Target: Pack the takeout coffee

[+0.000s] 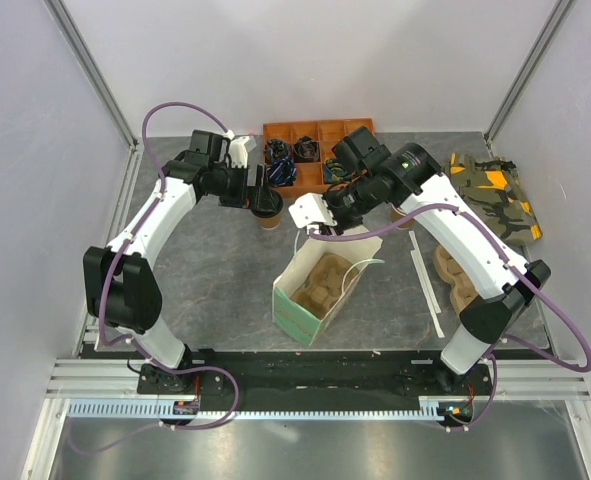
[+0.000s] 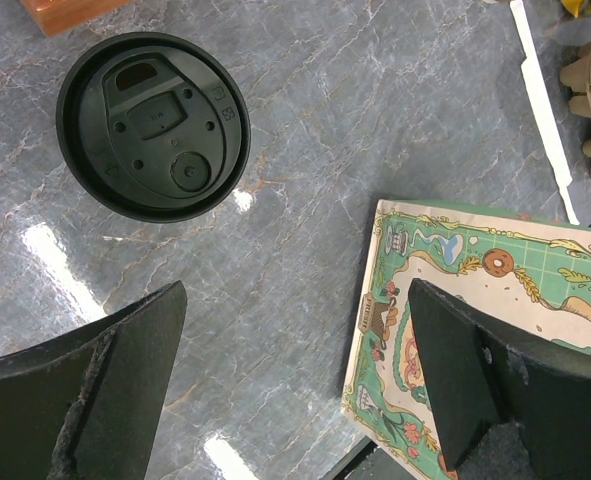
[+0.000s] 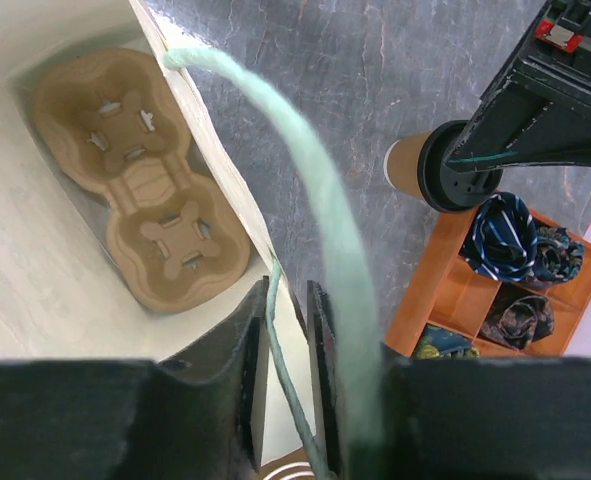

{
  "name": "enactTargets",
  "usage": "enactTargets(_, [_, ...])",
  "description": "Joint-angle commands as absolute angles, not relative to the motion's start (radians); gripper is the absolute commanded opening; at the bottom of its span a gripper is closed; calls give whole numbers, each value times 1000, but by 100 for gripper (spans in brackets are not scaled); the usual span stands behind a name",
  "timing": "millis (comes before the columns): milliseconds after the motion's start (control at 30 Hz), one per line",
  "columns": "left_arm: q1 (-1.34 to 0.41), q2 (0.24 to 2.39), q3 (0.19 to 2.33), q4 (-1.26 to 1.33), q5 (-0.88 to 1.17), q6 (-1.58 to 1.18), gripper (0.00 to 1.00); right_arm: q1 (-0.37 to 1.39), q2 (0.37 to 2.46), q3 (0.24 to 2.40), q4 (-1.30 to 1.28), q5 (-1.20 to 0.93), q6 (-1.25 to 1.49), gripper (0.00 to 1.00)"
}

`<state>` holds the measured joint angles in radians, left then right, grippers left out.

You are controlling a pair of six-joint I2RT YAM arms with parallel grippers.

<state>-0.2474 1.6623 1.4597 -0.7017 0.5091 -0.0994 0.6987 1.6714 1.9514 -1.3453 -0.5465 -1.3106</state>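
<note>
Grey, marble-veined table fills the cell between pale walls. At the upper centre of the overhead view the left arm bends at its elbow and reaches inward. Its left gripper points diagonally down with the jaws spread wide and nothing between them. The dark fingers look matte and scuffed along their edges.

The takeout coffee stands upright on the table just beside and below that gripper. It is a tan paper cup with a round black lid, which sits in the upper left of the left wrist view. The lid is smooth plastic with a sip slot and small raised dimples, and it lies outside the gap between the fingers.

The right arm arches from the lower right toward the centre, its wrist bent down over a paper bag. The right gripper is clenched on the bag's thin green cord handle, which passes between the nearly touching fingers. The bag stands open, white inside and printed outside with a green cartoon pattern. A brown moulded-pulp cup tray with two hollows lies on its bottom.

At the top centre, behind the cup, an orange compartment box holds rolled fabric. Camouflage cloth lies crumpled at the upper right.
</note>
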Motion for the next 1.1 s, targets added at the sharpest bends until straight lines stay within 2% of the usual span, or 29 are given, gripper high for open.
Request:
enactTargets(0, [-239, 1677, 1519, -696, 528, -71, 100, 704, 1674, 1979, -1407, -529, -1267, 11])
enactTargets(67, [-239, 1671, 1522, -695, 528, -60, 100, 704, 1681, 1996, -1402, -482, -1226, 0])
enactTargets(333, [-242, 1660, 1520, -654, 474, -6, 100, 700, 1612, 1964, -1240, -321, -870, 0])
enactTargets(533, [-275, 1683, 1529, -632, 310, 89, 99, 699, 1522, 1864, -1123, -177, -666, 0])
enactTargets(667, [-316, 1722, 1549, -627, 198, 161, 99, 699, 1461, 1821, -1046, -75, -603, 0])
enactTargets(867, [-331, 1773, 1597, -623, 189, 163, 100, 710, 1388, 1769, -1023, -43, -594, 0])
enactTargets(1067, [-350, 1798, 1603, -614, 195, 178, 100, 750, 1274, 1600, -927, -6, -594, 0])
